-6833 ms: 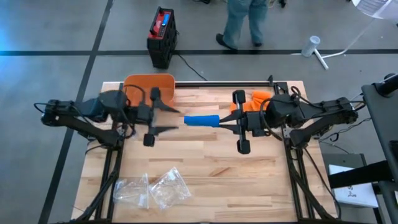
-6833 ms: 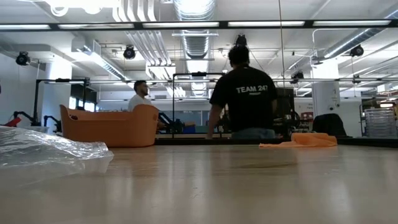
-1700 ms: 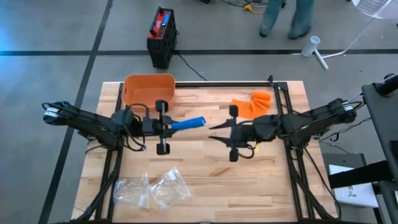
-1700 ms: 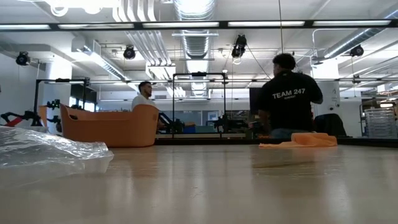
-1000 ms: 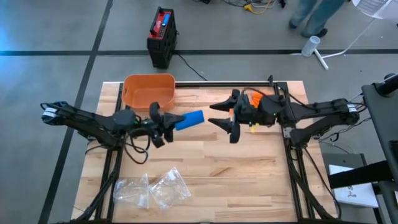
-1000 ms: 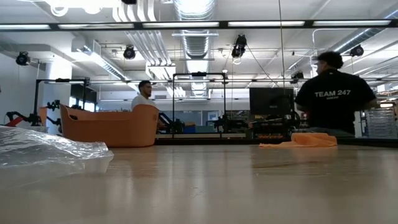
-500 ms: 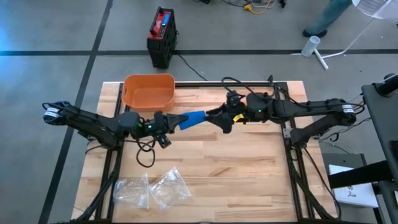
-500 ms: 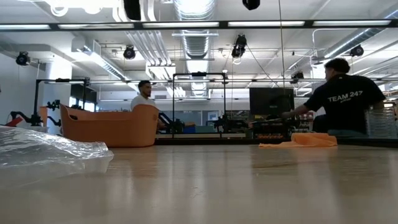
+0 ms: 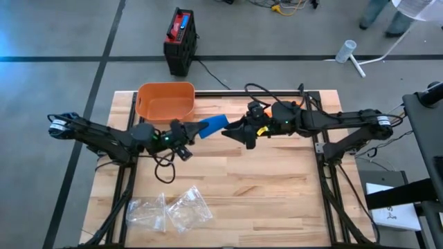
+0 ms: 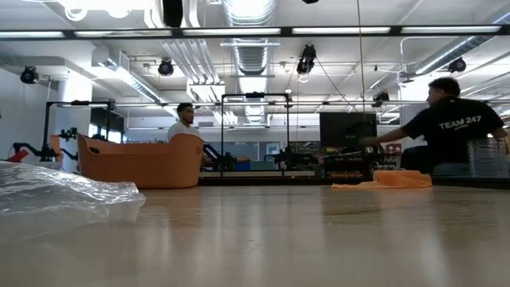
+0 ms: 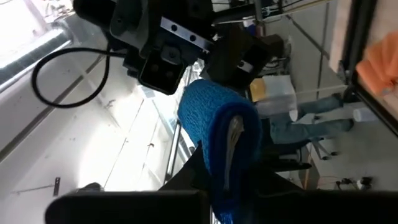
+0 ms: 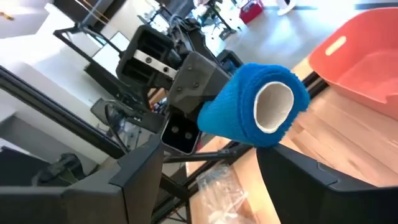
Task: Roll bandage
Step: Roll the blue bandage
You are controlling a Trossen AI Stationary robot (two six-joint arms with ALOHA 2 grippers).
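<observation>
The bandage is a blue roll [image 9: 212, 126] with a pale cardboard core [image 12: 274, 106]. It is held in the air over the far middle of the table. My left gripper [image 9: 188, 133] reaches in from the table's left and is shut on the roll's left end. My right gripper [image 9: 234, 133] comes from the right and stands open. Its two fingers [image 12: 140, 177] are spread just short of the roll's free end, apart from it as far as I can tell. The low view shows neither gripper nor the roll. My left gripper pinches the roll's left end [image 11: 219, 167] between its two fingers, coming level from the table's left. The fingers lie along the roll. The roll sticks out ahead of them toward the right gripper, slanting a little toward the far edge, clear of the table.
An orange basin [image 9: 165, 101] stands at the far left of the table. An orange cloth [image 10: 389, 179] lies at the far right, mostly under the right arm. Clear plastic bags [image 9: 170, 208] lie near the front left. A person [image 10: 452, 131] stands beyond the table.
My right gripper has moved toward the table's left, up to the roll's free end, and turned about its wrist. My left gripper has carried the roll slightly toward the far edge, its free end swinging farther away. The person behind the table has walked off to the right.
</observation>
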